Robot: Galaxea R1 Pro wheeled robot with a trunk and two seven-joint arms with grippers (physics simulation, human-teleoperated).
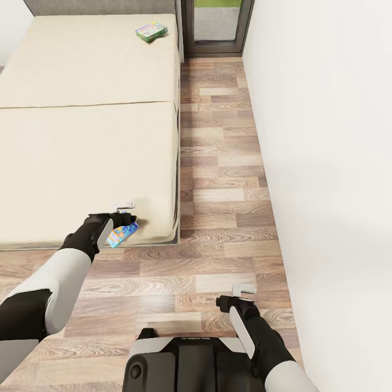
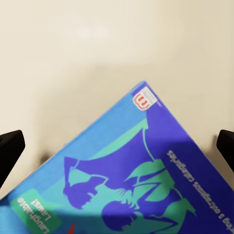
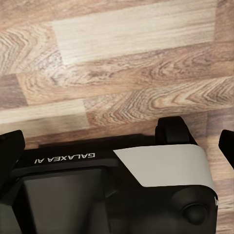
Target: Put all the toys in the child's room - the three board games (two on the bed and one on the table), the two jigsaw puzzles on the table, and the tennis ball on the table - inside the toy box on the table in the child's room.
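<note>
A blue and green board game (image 1: pixel 123 233) lies tilted at the near edge of the bed (image 1: pixel 81 163), partly over the mattress corner. My left gripper (image 1: pixel 124 216) hovers right over it. In the left wrist view the box (image 2: pixel 131 180) fills the space below the gripper (image 2: pixel 117 146), whose black fingers (image 2: pixel 9 151) stand wide apart; I cannot tell whether they touch it. A second board game (image 1: pixel 151 31), white, green and blue, lies far up the bed near the headboard. My right gripper (image 1: pixel 238 298) hangs open over the floor. The table and toy box are out of view.
A strip of wood-plank floor (image 1: pixel 218 179) runs between the bed and the white wall (image 1: pixel 326 163) on the right. A grey-framed window (image 1: pixel 216 24) closes the far end. My own base (image 3: pixel 97 190) sits under the right gripper (image 3: pixel 117 146).
</note>
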